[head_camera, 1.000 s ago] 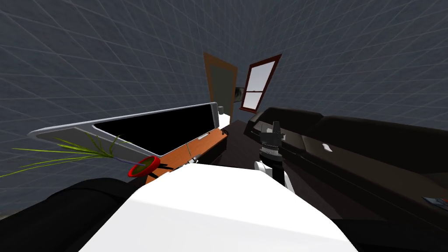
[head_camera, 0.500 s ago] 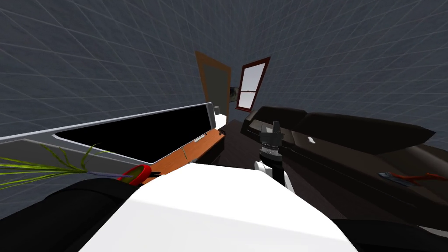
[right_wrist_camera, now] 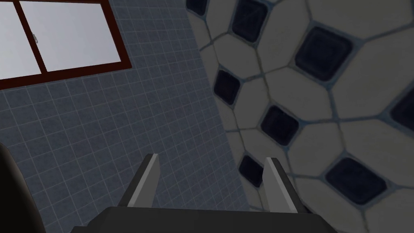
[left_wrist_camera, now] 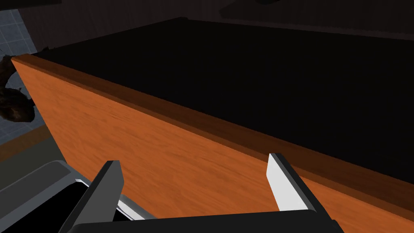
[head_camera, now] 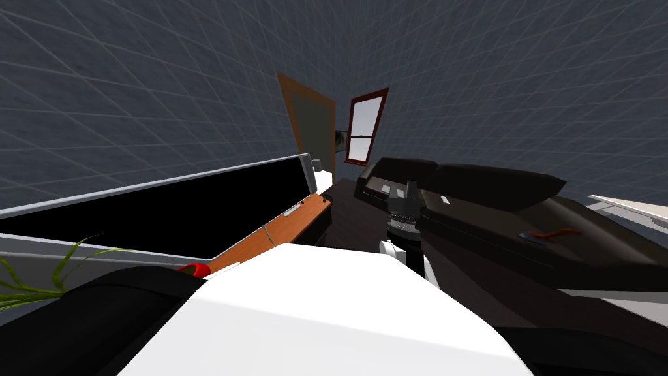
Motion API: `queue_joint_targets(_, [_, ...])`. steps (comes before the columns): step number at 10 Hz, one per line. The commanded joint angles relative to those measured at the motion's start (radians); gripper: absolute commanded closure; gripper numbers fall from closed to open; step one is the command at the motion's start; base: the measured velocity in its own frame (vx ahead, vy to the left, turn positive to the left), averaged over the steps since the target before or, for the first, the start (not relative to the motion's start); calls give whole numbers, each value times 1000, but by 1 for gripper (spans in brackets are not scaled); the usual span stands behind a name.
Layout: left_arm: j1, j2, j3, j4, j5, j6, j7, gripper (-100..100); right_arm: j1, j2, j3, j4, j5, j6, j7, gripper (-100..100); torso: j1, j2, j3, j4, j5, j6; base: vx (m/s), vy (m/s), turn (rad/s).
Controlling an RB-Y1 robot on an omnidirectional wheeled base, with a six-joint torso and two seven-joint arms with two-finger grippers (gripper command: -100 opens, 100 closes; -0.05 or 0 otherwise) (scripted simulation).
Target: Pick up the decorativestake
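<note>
The dark sofa point(head_camera: 496, 189) runs along the right and the orange counter point(left_wrist_camera: 141, 145) along the left. The left wrist view shows the left hand point(left_wrist_camera: 194, 158) released, low over the counter's edge. The head view adds the right hand point(head_camera: 409, 189), also released and pointing upward. It also places what I judge to be the stake point(head_camera: 554, 233), thin and red, on the far-right sofa seat, well apart from both hands. Swinging toward it could clip the counter, and the thin stake could slip between the fingers.

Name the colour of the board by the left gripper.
Board: orange wood grain; best in left wrist view.
</note>
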Motion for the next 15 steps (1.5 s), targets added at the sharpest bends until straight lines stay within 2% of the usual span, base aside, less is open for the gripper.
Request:
queue_joint_targets(1, [-18,5,-22,50,-3,-1,23,-100,0,0,0,0,0,0,0,0,0,0,0,0,0,0,0,40,-111])
queue_joint_targets(2, [-43,24,-62,88,-6,2,63,-100,0,0,0,0,0,0,0,0,0,0,0,0,0,-1,-5,42,-174])
queue_joint_targets(3, [-43,24,-62,106,-6,2,65,-100,0,0,0,0,0,0,0,0,0,1,0,0,0,0,1,49,-113])
queue_joint_targets(4, [-68,41,-101,147,-8,6,104,-100,0,0,0,0,0,0,0,0,1,0,0,0,0,-1,7,51,-248])
queue_joint_targets(5, [-68,41,-101,157,-8,6,107,-100,0,0,0,0,0,0,0,0,1,0,0,0,0,0,4,47,-102])
queue_joint_targets(6, [-94,54,-141,184,-9,10,147,-100,0,0,0,0,0,0,0,0,1,0,0,0,0,-1,-2,54,-185])
queue_joint_targets(7, [-94,54,-141,206,-9,10,149,-100,0,0,0,0,0,0,0,0,1,0,0,0,0,0,-9,52,-108])
queue_joint_targets(8, [-121,64,-180,244,-10,14,189,-100,0,0,0,0,0,0,0,0,1,1,0,0,0,-1,-6,61,-189])
queue_joint_targets(9, [-121,64,-180,253,-10,14,190,-100,0,0,0,0,0,0,0,0,1,0,0,0,0,0,-4,55,-97])
queue_joint_targets(10, [-148,72,-219,298,-9,18,224,-100,0,0,0,0,0,0,0,0,1,0,0,0,0,-1,-16,59,-168])
queue_joint_targets(11, [-148,72,-219,298,-9,18,230,-100,0,0,0,0,0,0,0,0,1,1,1,0,0,-1,-15,56,-102])
queue_joint_targets(13, [-200,79,-287,372,-6,26,294,-100,0,0,0,0,0,0,0,0,1,0,0,0,0,-1,-7,80,-195])
queue_joint_targets(14, [-200,79,-294,377,-6,26,306,-100,0,0,0,0,0,0,0,0,3,0,0,0,1,-1,-17,85,-101])
queue_joint_targets(15, [-225,80,-329,413,-4,30,340,-100,0,0,0,0,0,0,0,0,3,1,0,0,1,-1,-17,82,-108])
